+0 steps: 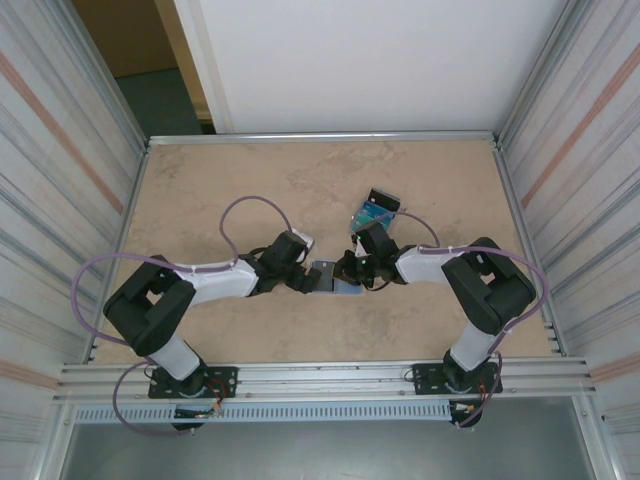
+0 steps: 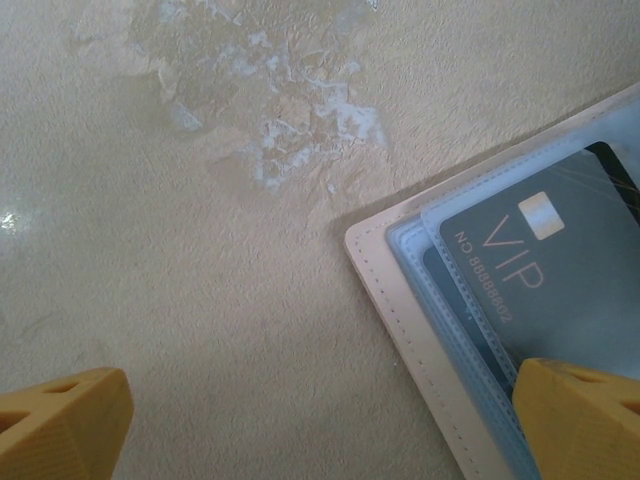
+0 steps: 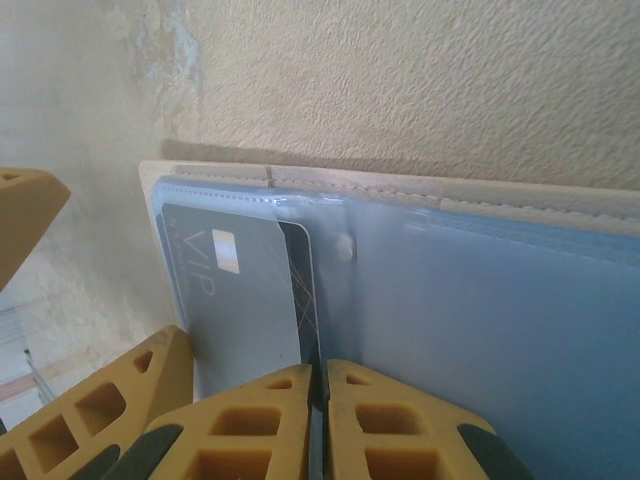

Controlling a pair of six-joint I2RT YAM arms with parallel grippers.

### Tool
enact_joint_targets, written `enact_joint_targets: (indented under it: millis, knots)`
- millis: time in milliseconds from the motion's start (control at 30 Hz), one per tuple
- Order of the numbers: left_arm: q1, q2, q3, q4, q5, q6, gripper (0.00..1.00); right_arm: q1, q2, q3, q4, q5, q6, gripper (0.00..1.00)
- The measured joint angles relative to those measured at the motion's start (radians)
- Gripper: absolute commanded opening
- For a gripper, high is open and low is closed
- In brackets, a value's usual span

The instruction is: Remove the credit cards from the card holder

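Your left gripper (image 2: 320, 400) is spread wide, one yellow finger (image 2: 580, 420) at corner of flat tan and pale-blue card holder (image 2: 378, 295). Holder lies open mid beige tabletop (image 1: 200, 190), toward near edge. Your right gripper (image 3: 320, 385) is pressed nearly together at black-striped edge of grey-blue VIP card (image 3: 240, 310) in clear pocket. Teal and blue cards (image 1: 375, 212) lie loose just beyond, toward far edge.

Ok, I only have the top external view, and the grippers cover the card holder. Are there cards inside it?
Observer: Yes. A grey VIP card sits in a clear sleeve of the card holder, a black card behind it.
Reviewer: Is the right gripper on one?
Observer: The right gripper is nearly shut at the VIP card's black-striped edge.
Reviewer: And the left?
Observer: The left gripper is open, one finger over the holder's edge.
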Motion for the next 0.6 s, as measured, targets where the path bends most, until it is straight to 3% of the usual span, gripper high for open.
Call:
enact_joint_targets:
  millis: [433,600]
  knots:
    - [0.0,0.001,0.006,-0.016,-0.011,-0.001,0.99,-0.008,0.017,-0.017,0.08,-0.045,0.025,0.13]
    - [0.0,0.001,0.01,-0.024,-0.021,-0.001,0.99,-0.011,0.027,-0.018,0.1,-0.056,0.026,0.03]
